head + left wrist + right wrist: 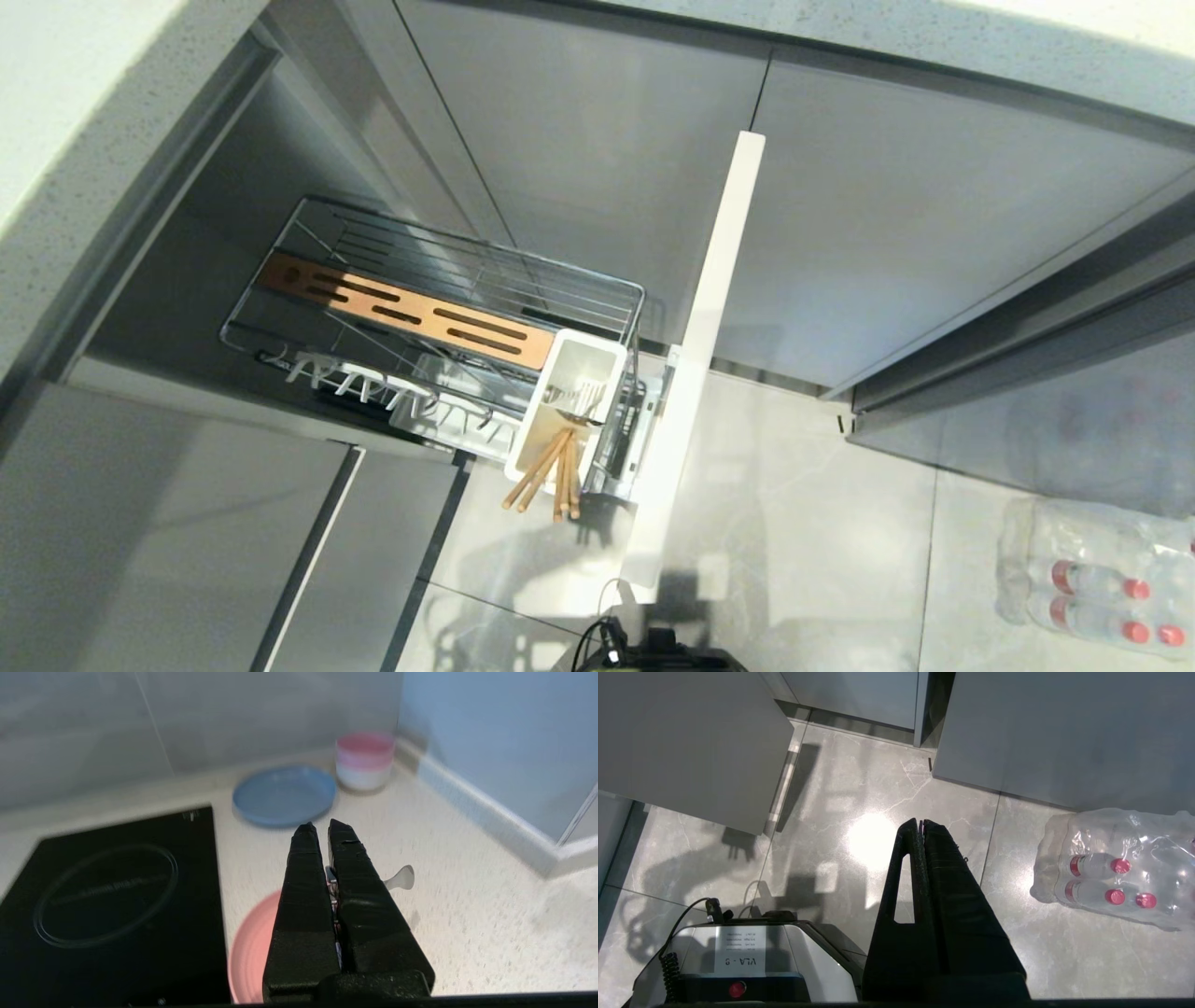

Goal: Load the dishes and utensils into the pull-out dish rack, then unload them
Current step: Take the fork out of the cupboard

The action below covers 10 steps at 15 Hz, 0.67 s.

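Below the countertop, utensil cup (567,399) holds chopsticks (544,471) and fork (571,399).

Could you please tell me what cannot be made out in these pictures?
- Left wrist view: the left gripper hides all but one rounded end of the metal utensil it clamps, so I cannot tell whether it is the fork.
- Left wrist view: the pink plate is half covered by that gripper and cut off by the edge.
- Head view: the utensil cup hides the chopsticks' lower ends.

L fingers (322,833) pinched; R fingers (920,826) pinched.
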### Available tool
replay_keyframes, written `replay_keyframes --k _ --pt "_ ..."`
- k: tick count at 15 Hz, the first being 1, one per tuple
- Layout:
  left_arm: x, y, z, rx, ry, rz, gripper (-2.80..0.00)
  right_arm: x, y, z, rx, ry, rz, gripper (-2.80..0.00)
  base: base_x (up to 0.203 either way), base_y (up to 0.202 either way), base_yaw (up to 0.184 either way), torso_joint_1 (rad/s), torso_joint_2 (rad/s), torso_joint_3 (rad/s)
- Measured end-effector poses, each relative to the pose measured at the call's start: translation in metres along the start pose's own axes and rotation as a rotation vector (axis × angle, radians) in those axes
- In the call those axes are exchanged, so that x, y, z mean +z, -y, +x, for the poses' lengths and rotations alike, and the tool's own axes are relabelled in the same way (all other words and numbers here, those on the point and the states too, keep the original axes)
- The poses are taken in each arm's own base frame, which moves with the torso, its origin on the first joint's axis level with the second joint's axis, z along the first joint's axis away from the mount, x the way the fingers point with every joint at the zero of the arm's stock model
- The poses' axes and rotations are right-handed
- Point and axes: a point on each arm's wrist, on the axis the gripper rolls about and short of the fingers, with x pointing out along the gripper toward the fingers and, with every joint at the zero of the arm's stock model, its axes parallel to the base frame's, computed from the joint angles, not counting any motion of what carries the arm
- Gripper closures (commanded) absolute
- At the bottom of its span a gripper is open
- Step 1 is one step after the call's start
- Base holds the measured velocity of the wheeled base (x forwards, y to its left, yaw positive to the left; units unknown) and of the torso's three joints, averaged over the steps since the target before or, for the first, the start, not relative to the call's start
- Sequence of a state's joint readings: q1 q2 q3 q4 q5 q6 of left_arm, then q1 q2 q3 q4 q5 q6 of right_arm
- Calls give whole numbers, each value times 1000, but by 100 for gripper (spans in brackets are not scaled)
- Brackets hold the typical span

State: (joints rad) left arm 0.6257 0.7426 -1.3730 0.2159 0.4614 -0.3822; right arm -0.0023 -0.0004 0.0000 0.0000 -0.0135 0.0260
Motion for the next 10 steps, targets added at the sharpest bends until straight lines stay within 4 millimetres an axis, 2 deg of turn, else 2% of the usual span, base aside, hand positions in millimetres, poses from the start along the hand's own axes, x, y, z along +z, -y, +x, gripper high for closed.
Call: replay_keyframes --k 3,10 --pt "-7 14 28 -34 -116 5 0 0 0 0 0 0 0 0 0 0 0 0 0 0" --pt "-14 42 84 -56 -167 7 0 0 0 0 0 0 0 0 0 0 0 0 0 0"
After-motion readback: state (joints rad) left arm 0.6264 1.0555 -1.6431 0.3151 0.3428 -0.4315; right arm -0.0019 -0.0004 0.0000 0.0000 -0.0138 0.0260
